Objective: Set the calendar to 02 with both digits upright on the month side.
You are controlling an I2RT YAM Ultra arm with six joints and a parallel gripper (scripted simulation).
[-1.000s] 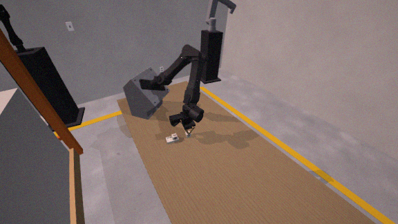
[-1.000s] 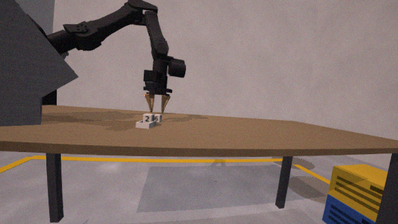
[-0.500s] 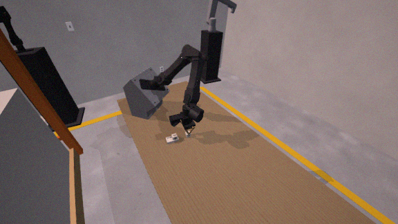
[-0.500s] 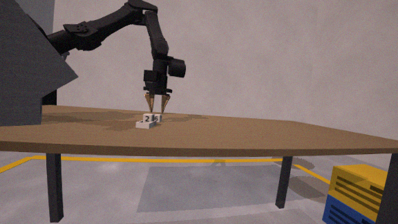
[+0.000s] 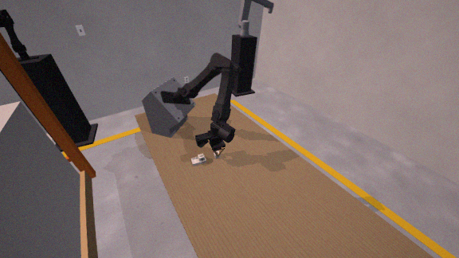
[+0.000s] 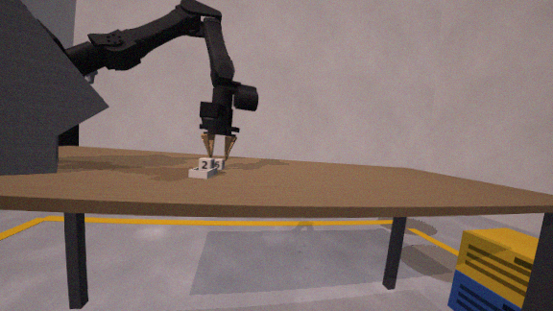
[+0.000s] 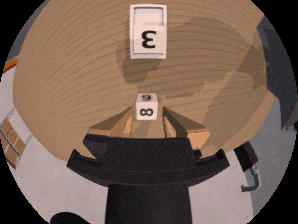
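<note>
The white tray (image 6: 204, 173) lies flat on the wooden table. One white cube (image 6: 205, 164) stands in it, showing 2 to the exterior view and 3 on top in the wrist view (image 7: 147, 39). The tray's other half is empty. The second cube (image 6: 219, 164) stands on the table just beside the tray; the wrist view (image 7: 147, 106) shows an 8 and a 6 or 9 on it. My gripper (image 6: 218, 155) points straight down with its fingers on either side of this cube's top. The fingers stand partly open and do not visibly press on it. I cannot make out the month's name.
A large grey slanted box (image 5: 165, 107) stands at the table's far end behind the arm. Black stands (image 5: 244, 64) are on the floor beyond the table. A yellow and blue crate (image 6: 499, 269) sits on the floor at the right.
</note>
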